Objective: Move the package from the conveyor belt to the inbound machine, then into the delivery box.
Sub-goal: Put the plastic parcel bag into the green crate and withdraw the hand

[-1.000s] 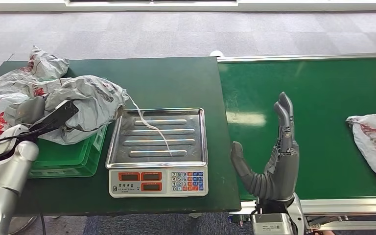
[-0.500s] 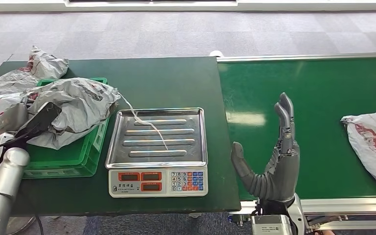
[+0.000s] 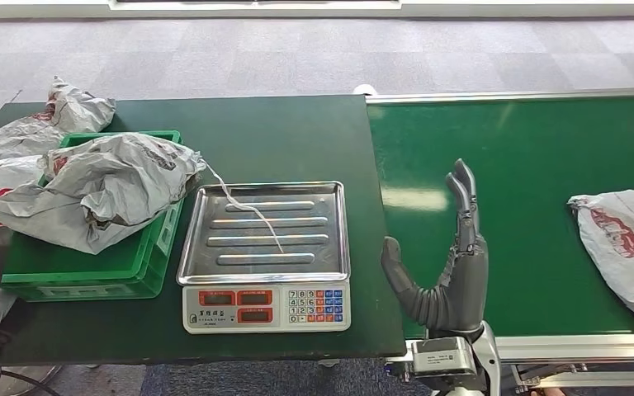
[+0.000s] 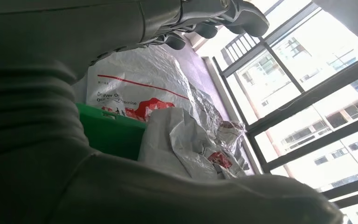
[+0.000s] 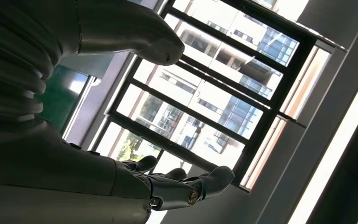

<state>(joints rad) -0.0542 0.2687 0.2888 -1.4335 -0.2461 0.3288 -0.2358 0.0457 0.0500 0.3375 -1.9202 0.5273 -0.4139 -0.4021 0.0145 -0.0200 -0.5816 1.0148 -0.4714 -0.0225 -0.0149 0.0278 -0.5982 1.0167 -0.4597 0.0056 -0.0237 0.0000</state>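
Conveyor belt (image 3: 545,148) fills right of frame; grey package (image 3: 623,247) lies at its right edge, partly cut off. Green crate (image 3: 91,268) at left holds another crumpled bag (image 3: 103,186), more bags (image 3: 49,124) behind. Scale (image 3: 264,243) center, tray bare. Right hand (image 3: 446,264) upright, fingers spread, holding nothing. Left hand (image 4: 205,18) fingers spread, holding nothing.

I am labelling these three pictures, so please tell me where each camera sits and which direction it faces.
Head view: high on the body, looking down at the steel-trayed weighing scale and green conveyor belt; open right hand shows.
Left wrist view: behind the left hand, facing the green plastic crate and windows.
Right wrist view: behind the right hand, facing up at windows.
Shared: head and left wrist views show the crate's grey plastic package.
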